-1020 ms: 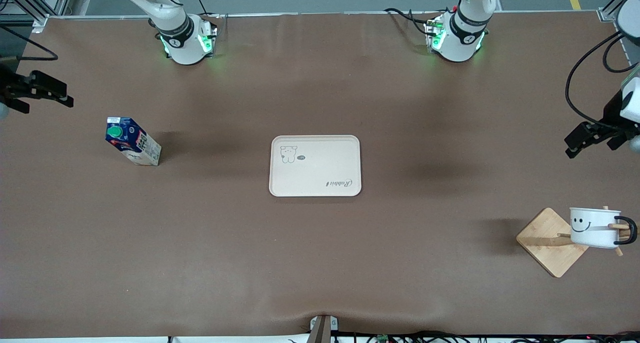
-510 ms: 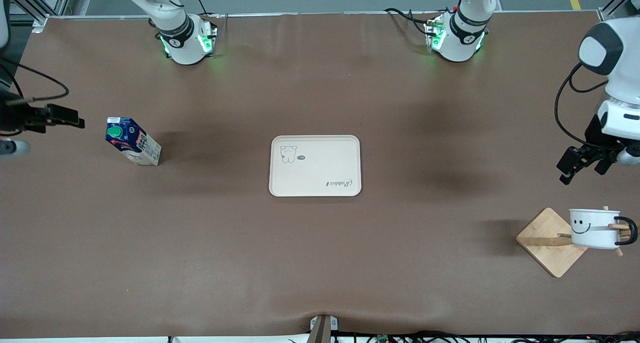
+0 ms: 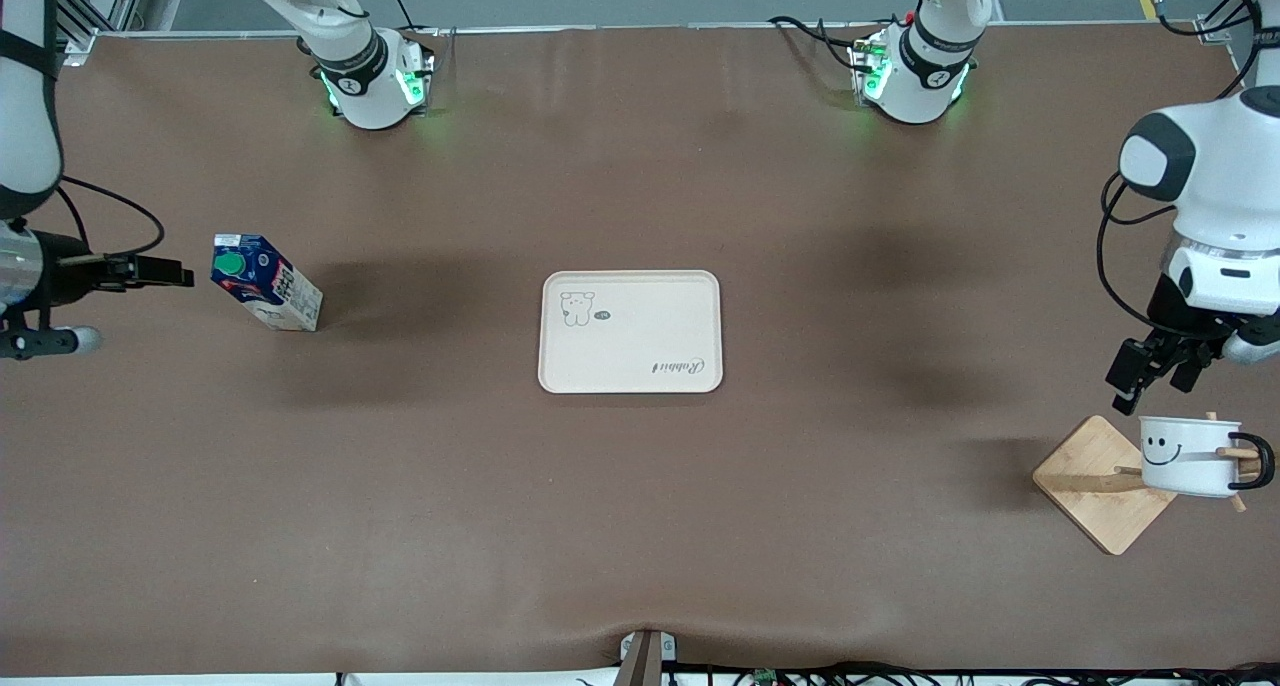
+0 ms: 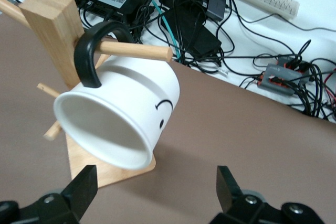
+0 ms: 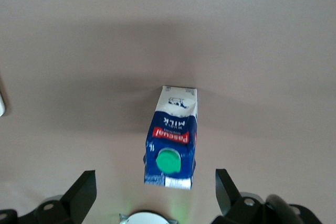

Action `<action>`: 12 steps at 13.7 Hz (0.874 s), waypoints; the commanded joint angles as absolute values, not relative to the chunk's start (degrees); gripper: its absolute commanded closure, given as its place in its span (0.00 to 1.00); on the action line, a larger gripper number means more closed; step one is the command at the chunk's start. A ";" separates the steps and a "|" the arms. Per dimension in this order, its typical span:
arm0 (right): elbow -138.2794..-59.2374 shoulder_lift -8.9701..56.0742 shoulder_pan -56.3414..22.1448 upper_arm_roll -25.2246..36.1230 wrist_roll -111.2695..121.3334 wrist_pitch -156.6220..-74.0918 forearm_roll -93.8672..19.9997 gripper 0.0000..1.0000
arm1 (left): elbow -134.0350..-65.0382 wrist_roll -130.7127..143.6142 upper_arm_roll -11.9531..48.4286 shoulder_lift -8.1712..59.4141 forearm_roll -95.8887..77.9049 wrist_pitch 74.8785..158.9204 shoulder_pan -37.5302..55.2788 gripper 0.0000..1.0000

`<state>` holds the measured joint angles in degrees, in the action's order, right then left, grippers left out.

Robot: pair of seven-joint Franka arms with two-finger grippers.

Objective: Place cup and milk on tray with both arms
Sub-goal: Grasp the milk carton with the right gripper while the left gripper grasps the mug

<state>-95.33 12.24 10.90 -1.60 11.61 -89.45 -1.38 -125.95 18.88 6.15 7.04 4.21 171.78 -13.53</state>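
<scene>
The cup (image 3: 1188, 456) hangs by its black handle on a peg of a wooden stand, near the left arm's end of the table. My left gripper (image 3: 1152, 378) is open and empty, just above the cup's rim. In the left wrist view the cup (image 4: 118, 121) lies tilted with its mouth toward my open left gripper (image 4: 155, 192). The milk (image 3: 265, 282) stands upright toward the right arm's end. My right gripper (image 3: 160, 269) is open and empty, beside the carton's top. In the right wrist view the milk (image 5: 172, 137) lies between the spread fingers of my right gripper (image 5: 155, 192), untouched. The tray (image 3: 630, 332) lies empty mid-table.
The wooden stand (image 3: 1105, 486) has a square base, a post (image 4: 52, 30) and several pegs. Cables and a power strip (image 4: 210, 3) lie off the table edge past the stand. The arm bases (image 3: 375, 81) (image 3: 915, 76) stand along the table's back edge.
My left gripper has come down toward the cup. My right gripper has moved in toward the milk carton. The cup, milk and tray have not moved.
</scene>
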 commanded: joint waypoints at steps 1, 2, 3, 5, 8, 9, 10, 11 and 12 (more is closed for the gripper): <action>-103.60 9.06 11.34 -2.20 12.04 -93.42 -0.53 0.00 | -124.72 19.07 6.59 11.41 3.34 178.23 -14.94 0.00; -105.71 8.62 11.42 -2.28 11.95 -94.91 -0.53 0.00 | -123.93 19.07 6.59 12.21 3.34 178.68 -14.94 0.00; -108.08 8.09 11.51 -2.29 11.95 -96.40 -0.53 0.00 | -123.40 19.07 6.59 12.65 3.34 178.68 -15.03 0.00; -114.14 5.99 11.43 -2.20 12.13 -101.49 -0.53 0.00 | -122.35 18.98 6.59 13.44 3.43 178.68 -15.03 0.07; -116.37 6.06 12.04 -2.11 11.78 -102.39 -0.18 0.00 | -121.55 18.46 6.59 13.97 3.43 178.68 -15.03 0.28; -116.45 6.24 12.65 -2.11 10.73 -102.22 -0.18 0.00 | -121.55 18.28 6.59 14.06 3.43 178.68 -15.03 0.41; -117.33 6.33 12.66 -2.11 7.94 -102.48 -0.09 0.00 | -121.55 18.28 6.59 14.06 3.43 178.68 -15.03 0.54; -118.03 6.33 12.40 -2.11 5.13 -102.57 0.96 0.00 | -121.55 18.11 6.59 14.06 3.51 178.68 -14.94 0.65; -118.39 6.42 12.13 -2.20 2.57 -102.57 1.92 0.00 | -121.47 18.02 6.50 14.41 3.60 178.68 -14.94 0.73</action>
